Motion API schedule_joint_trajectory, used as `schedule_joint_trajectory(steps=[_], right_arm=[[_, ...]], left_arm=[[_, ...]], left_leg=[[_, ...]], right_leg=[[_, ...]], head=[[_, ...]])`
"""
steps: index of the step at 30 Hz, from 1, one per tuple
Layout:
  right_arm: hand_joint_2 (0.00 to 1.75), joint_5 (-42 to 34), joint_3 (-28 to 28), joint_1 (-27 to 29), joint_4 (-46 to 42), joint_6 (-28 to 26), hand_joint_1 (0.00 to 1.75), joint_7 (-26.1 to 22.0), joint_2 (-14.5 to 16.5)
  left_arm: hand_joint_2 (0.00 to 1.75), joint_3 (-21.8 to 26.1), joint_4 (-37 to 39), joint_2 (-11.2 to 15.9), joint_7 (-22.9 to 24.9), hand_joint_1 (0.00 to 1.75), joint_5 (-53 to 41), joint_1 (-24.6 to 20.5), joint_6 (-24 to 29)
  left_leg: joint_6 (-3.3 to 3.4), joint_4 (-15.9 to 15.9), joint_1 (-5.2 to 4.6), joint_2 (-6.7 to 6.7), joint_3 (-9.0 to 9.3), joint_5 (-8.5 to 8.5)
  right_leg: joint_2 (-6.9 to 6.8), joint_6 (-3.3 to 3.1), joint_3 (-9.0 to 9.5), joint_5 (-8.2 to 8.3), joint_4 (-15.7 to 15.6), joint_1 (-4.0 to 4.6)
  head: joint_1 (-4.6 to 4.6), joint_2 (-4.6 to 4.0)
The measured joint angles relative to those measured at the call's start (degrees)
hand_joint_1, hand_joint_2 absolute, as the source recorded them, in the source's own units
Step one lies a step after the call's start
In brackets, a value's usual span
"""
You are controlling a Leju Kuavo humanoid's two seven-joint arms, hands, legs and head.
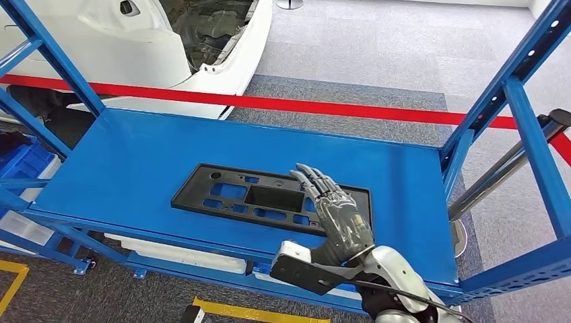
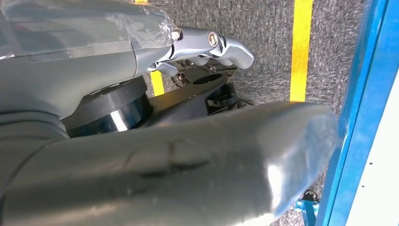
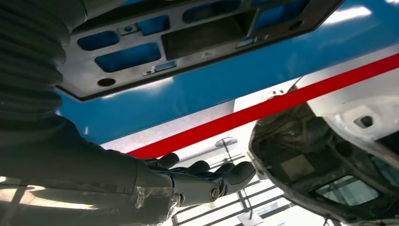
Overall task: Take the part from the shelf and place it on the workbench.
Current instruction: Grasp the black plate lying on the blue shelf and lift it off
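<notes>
Head view: a flat black plastic part [image 1: 269,200], a rectangular frame pierced with cutouts, lies flat on the blue shelf [image 1: 135,161], roughly at the centre of the shelf surface. The right hand [image 1: 333,212] comes in from about five o'clock and hovers over the part's right end, fingers straight and slightly apart, pointing toward eleven o'clock; it grasps nothing. Whether the fingers touch the part cannot be told here. Blue uprights frame the shelf on both sides. Beyond the shelf, a red strip [image 1: 337,106] crosses the grey carpet, and a white car body [image 1: 168,40] sits at eleven o'clock.

Left wrist view: the left hand [image 2: 207,47] hangs over grey carpet with a yellow floor line [image 2: 301,47]; its thick thumb crosses the foreground and its silver fingers are extended with nothing seen in them.

Right wrist view: the right hand's dark fingers [image 3: 207,172] are extended and hold nothing; the black part lies on the blue shelf apart from them, with the red strip and the car body beyond.
</notes>
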Motion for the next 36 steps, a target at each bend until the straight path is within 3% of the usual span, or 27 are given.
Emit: schedule_joint_trajectory(steps=[9,21,36], right_arm=[[1.75,-2.1,5.8,-2.3,7.5,-0.4,0.00,-3.7,4.5],[1.75,-3.1,8.1,-3.3,13.3,-0.4,0.00,-3.7,6.8],[1.75,-0.7,8.1,-5.0,22.6,1.4,0.00,3.8,6.8]], left_arm=[[0.00,0.0,0.0,-0.2,0.1,0.00,0.0,-0.3,-0.2],[0.00,0.0,0.0,-0.2,0.3,0.00,-0.3,-0.3,-0.3],[0.00,0.0,0.0,-0.6,1.0,0.00,0.1,-0.2,0.4]], left_leg=[[0.00,0.0,0.03,-0.01,0.03,0.00],[0.00,0.0,0.01,0.00,0.03,0.00],[0.00,0.0,0.01,0.00,0.06,0.00]], right_leg=[[-0.01,-0.01,0.03,0.00,0.0,0.01],[0.00,0.00,0.05,0.00,0.0,0.01],[0.01,0.00,0.07,0.01,-0.1,0.01]], head=[[-0.01,0.01],[0.08,0.01],[0.09,0.01]])
